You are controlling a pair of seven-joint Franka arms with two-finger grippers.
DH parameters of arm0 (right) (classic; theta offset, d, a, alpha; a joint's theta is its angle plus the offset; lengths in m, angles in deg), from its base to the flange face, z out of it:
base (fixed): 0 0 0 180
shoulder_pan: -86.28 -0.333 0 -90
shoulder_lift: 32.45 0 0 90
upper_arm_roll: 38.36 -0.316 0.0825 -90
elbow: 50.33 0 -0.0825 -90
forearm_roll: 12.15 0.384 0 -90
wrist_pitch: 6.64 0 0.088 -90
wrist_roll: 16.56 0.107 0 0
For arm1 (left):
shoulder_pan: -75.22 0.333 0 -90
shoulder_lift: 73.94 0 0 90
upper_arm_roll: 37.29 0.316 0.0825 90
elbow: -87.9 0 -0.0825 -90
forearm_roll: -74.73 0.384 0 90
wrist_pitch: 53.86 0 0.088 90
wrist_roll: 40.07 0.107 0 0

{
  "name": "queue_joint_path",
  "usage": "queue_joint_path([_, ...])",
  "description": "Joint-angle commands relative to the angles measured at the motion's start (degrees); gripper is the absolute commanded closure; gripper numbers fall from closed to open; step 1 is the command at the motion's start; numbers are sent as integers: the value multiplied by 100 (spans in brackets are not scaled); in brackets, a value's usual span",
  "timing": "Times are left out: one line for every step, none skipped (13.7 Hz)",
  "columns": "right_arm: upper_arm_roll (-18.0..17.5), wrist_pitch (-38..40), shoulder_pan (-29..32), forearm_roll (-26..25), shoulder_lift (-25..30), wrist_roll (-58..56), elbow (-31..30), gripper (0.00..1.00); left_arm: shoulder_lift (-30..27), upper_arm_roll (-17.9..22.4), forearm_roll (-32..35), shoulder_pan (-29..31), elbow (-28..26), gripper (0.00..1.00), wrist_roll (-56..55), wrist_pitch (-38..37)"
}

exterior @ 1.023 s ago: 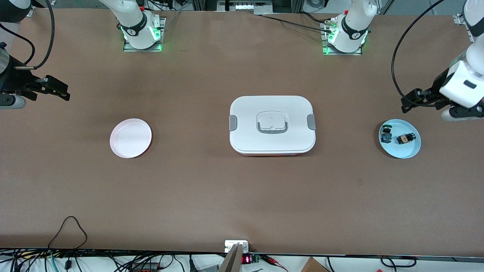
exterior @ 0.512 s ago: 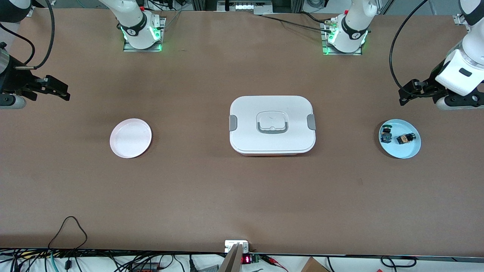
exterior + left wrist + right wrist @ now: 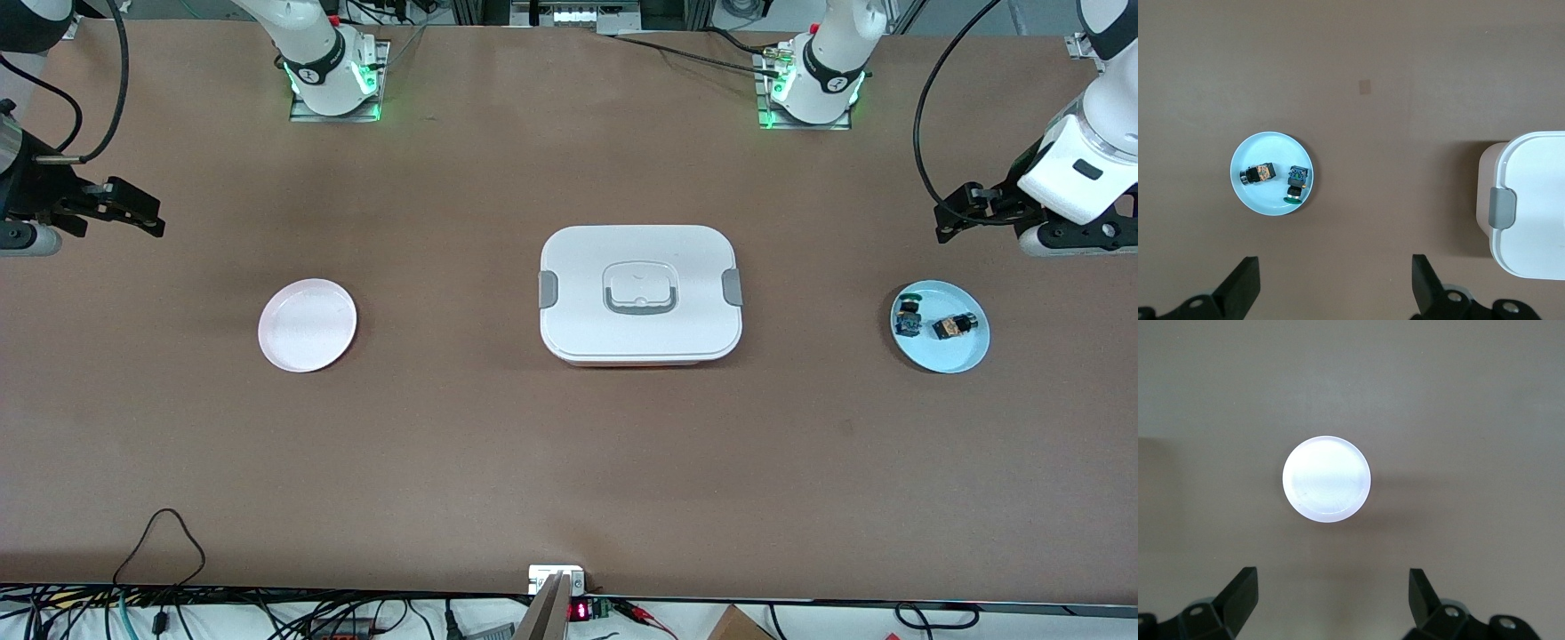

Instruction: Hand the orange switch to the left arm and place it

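Brown table (image 3: pixel 498 462), white box (image 3: pixel 640 293) in middle. Orange switch (image 3: pixel 950 327) lying on blue plate (image 3: pixel 965 356). In wrist views only: left gripper (image 3: pixel 1335 287) and right gripper (image 3: pixel 1331 600) spread wide, empty. Left gripper shifted slightly since 1 second ago.

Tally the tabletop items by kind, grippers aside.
Plates: 2, a pink plate and a blue plate
Switches: 2, the orange switch and a blue-green switch, both on the blue plate
Boxes: 1, the white box, lid on
Total: 5
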Motion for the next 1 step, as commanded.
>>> queue_joint_path([-12, 124, 6, 67, 48, -71, 54, 0, -64, 63, -147, -37, 34, 0, 129, -139])
